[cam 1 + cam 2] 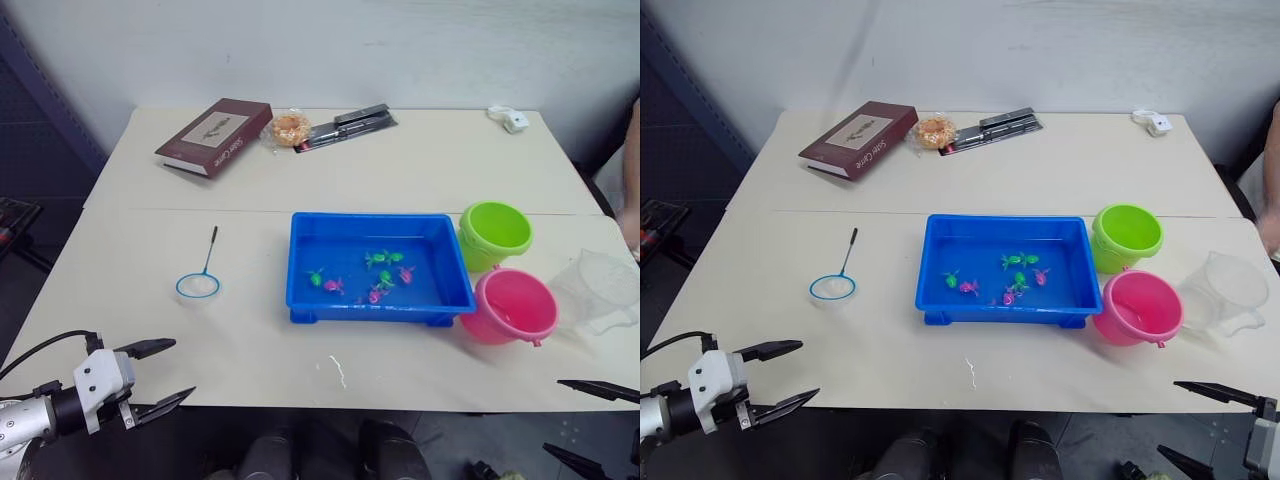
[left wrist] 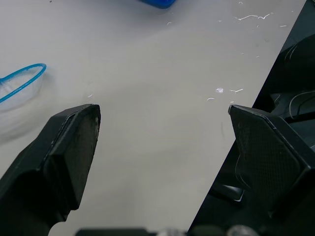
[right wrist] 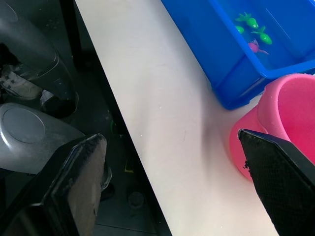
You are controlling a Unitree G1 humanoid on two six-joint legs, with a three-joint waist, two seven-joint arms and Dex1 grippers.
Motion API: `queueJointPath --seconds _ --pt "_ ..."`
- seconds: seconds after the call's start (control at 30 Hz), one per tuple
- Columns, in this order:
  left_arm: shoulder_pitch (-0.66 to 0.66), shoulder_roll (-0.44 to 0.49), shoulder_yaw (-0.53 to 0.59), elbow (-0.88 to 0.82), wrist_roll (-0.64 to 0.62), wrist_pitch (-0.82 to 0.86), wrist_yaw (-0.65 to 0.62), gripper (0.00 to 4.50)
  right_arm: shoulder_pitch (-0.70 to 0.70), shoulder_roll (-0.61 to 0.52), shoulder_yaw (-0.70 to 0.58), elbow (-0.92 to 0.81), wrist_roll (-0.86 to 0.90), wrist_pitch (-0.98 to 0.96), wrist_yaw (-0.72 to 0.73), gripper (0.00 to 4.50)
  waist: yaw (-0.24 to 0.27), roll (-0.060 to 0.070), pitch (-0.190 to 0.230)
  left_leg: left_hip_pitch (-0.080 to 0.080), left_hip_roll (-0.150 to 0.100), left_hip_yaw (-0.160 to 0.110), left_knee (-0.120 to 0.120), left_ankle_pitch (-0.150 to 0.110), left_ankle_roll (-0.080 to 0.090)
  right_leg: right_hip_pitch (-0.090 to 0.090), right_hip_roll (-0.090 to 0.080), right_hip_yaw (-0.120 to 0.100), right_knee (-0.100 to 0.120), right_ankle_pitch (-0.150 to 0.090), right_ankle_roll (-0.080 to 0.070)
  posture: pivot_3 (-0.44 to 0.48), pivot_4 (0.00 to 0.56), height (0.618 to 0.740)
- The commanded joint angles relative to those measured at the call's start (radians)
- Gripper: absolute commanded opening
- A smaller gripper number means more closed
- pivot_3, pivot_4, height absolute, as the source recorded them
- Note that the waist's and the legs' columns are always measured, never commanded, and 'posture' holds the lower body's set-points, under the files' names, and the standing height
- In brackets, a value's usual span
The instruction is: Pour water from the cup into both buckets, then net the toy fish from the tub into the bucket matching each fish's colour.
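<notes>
Left gripper spread wide, holding nothing, hovering at the near left edge of the tabletop, touching nothing. In the left wrist view both fingers stand well apart, with bare tabletop and its edge between them.

Right gripper also wide apart, empty, at the near right edge, just off the tabletop. Right wrist view: fingers far apart, one in front of the pink bucket, no contact visible.

Tub sits mid-tabletop, with water in it. Toy fish lie in the tub in a loose cluster near its centre, green and pink mixed; exact count hard to tell.

Green bucket just beside the tub's far right corner. Pink bucket just beside the tub's near right corner, close to the green one; touching or not, cannot tell.

Cup upright, right of the pink bucket, near the right edge. Whether it holds water cannot be told.

Net flat on the tabletop, well left of the tub, hoop toward the robot, stick handle pointing away.

Far side: book, a wrapped round snack, a dark stapler-like item, a small white object.
</notes>
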State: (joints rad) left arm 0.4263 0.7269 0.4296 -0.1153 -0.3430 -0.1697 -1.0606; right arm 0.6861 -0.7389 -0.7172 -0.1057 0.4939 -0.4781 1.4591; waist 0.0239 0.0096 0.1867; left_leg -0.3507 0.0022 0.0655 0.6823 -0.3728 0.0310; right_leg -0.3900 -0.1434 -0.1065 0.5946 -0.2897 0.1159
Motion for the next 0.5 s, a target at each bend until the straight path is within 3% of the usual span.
queueJointPath --seconds 0.03,0.1,0.23,0.37,0.5 --pt "0.014 0.029 0.008 -0.091 -0.102 0.114 -0.004 4.48 -0.02 0.013 -0.042 -0.033 0.029 0.106 -0.149 4.5 0.0 0.0 0.0 0.0 0.0 0.0 0.0 0.0 0.0 0.0 0.0 0.0 0.0 0.0 0.0 0.0 0.15 0.74" --pt "0.0 0.06 -0.021 -0.219 -0.276 0.329 -0.005 4.48 -0.04 0.071 -0.099 -0.096 0.095 0.276 -0.379 4.5 -0.001 -0.002 0.0 0.0 0.0 0.0 0.0 0.0 0.0 -0.001 0.0 0.0 0.001 0.0 0.0 0.0 0.15 0.74" --pt "-0.067 0.074 -0.033 -0.344 -0.421 0.519 0.073 4.48 -0.011 0.172 -0.142 -0.19 0.123 0.381 -0.548 4.5 0.005 0.005 -0.002 -0.001 -0.002 -0.003 0.0 -0.002 -0.004 -0.001 -0.004 0.0 0.001 0.0 -0.001 0.0 0.15 0.74" --pt "-0.214 0.063 -0.115 -0.396 -0.441 0.573 0.103 4.48 -0.059 0.356 -0.138 -0.199 0.062 0.39 -0.803 4.5 0.001 0.005 -0.002 -0.001 -0.001 -0.004 0.0 0.001 -0.002 -0.001 -0.001 -0.001 0.003 -0.001 -0.002 0.0 0.15 0.74" --pt "-0.356 0.054 -0.245 -0.414 -0.39 0.586 0.092 4.48 -0.086 0.466 -0.054 -0.211 0.013 0.436 -0.931 4.5 -0.011 0.009 -0.005 0.0 -0.003 0.001 0.0 0.002 -0.002 -0.002 0.007 0.002 0.01 -0.001 -0.001 0.0 0.15 0.74"
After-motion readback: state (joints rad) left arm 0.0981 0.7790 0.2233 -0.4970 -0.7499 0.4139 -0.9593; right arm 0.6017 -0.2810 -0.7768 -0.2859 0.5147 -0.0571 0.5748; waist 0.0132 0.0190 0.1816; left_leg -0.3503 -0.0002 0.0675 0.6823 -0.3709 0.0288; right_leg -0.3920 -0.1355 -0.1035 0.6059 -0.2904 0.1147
